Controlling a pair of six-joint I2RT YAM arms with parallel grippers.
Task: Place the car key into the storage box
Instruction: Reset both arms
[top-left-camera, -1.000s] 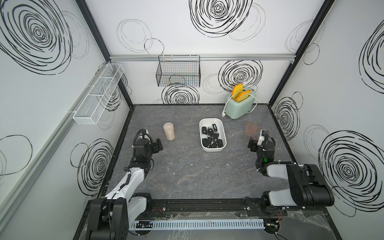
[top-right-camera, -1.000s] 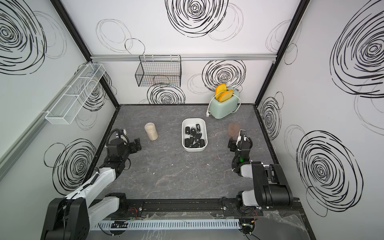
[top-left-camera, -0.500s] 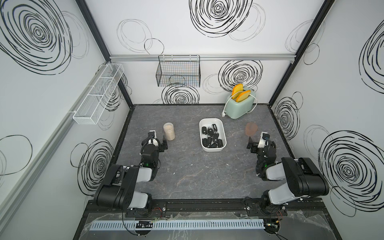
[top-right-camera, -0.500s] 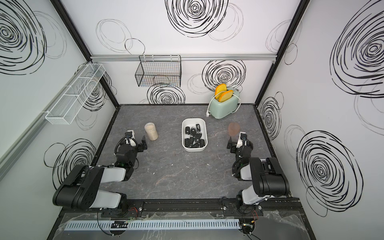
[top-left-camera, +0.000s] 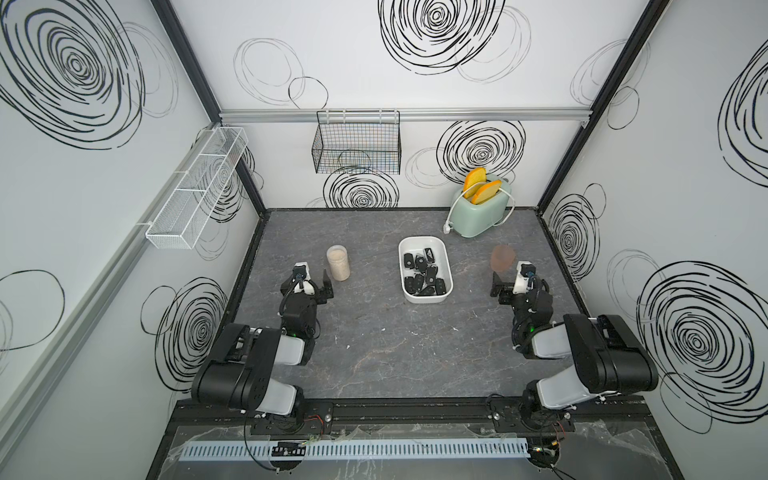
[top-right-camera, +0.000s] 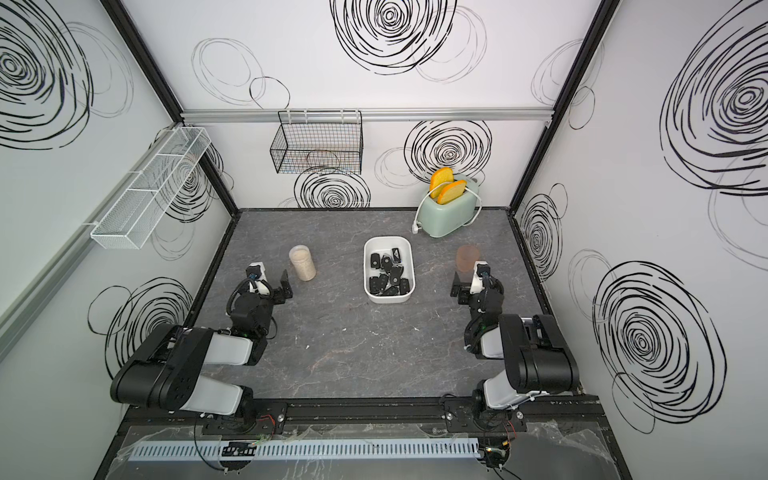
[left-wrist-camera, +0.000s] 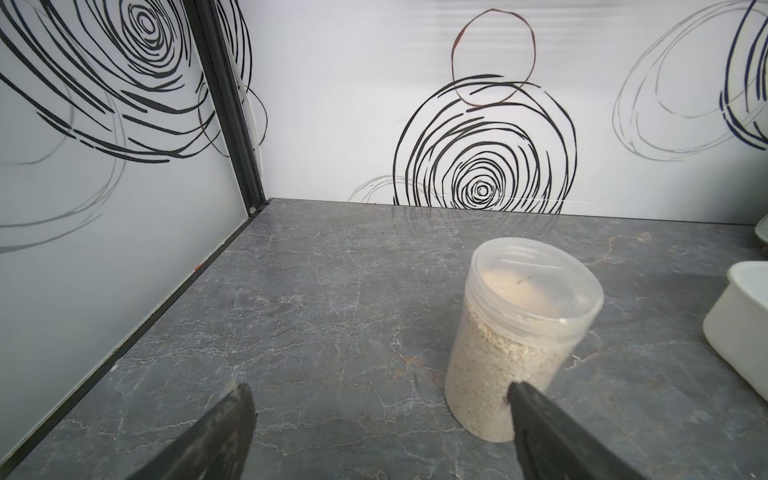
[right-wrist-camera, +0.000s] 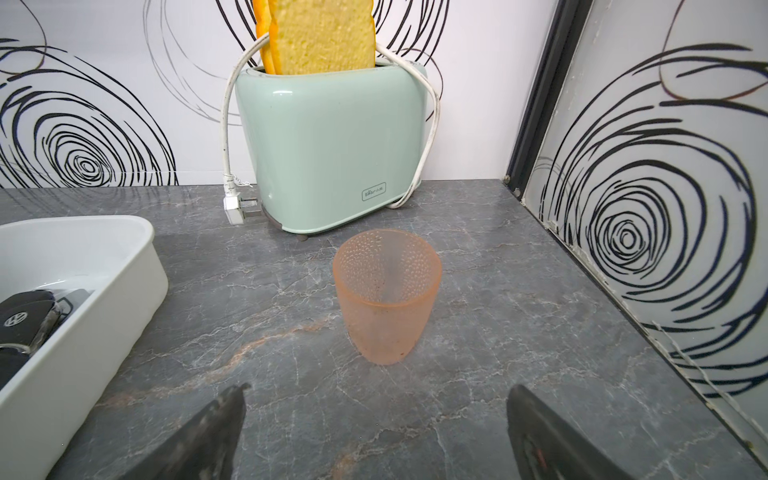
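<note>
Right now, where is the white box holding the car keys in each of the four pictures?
In a top view: storage box mid-table.
In a top view: mid-table again.
Left wrist: only a corner, cut off at the edge, past the jar.
Right wrist: partly in view, beside the orange cup, car keys inside.
Shared landmark: mint toaster behind it; unclear in the left wrist view.

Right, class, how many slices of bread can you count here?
2. Both stand in the green toaster by the back wall: the back slice and the front slice overlapping it. None seem hidden.
</note>
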